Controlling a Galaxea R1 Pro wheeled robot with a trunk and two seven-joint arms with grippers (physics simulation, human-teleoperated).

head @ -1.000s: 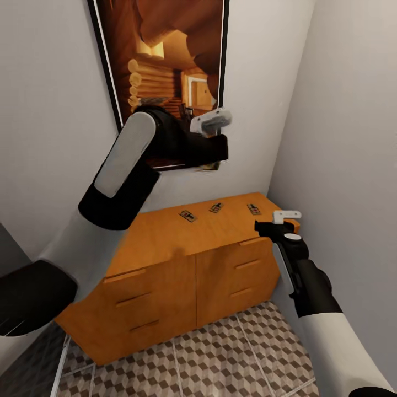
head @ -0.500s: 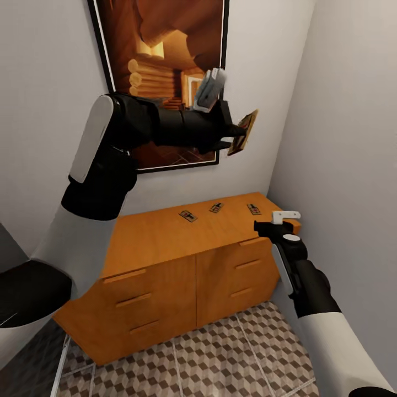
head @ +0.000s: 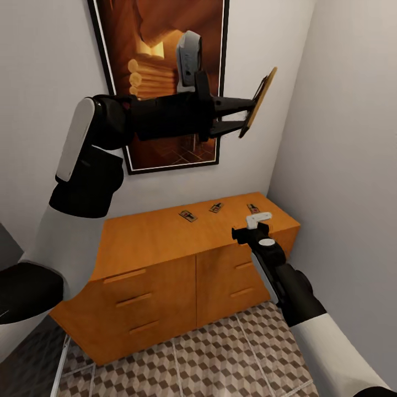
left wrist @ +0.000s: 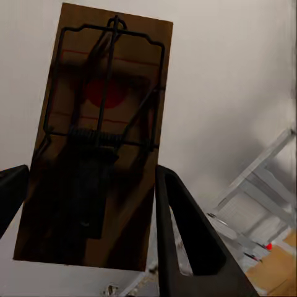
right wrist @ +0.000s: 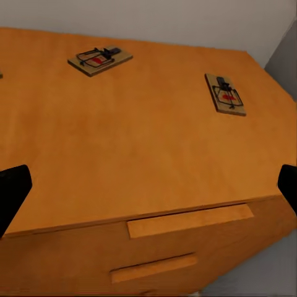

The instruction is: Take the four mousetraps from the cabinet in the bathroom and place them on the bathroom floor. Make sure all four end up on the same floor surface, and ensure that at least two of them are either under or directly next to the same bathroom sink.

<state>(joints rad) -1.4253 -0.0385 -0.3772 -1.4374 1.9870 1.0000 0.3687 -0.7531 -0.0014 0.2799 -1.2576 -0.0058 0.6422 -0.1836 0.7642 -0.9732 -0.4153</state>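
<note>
High above the orange cabinet, my left gripper is shut on one mousetrap, held on edge near the wall picture. The left wrist view shows that mousetrap, a brown board with dark wire and a red spot, clamped between the black fingers. Three more mousetraps lie flat along the back of the cabinet top. My right gripper hovers open at the cabinet's front right edge, short of them. Two mousetraps lie ahead of the right gripper on the cabinet top.
The cabinet has drawer fronts with slim handles. A large framed picture hangs on the back wall. A grey wall closes in on the right. Cube-patterned bathroom floor lies below, with a metal frame at the left.
My left arm has swung up and reached right, carrying the mousetrap from in front of the picture to higher near the right wall. My right gripper has shifted left and slightly down.
</note>
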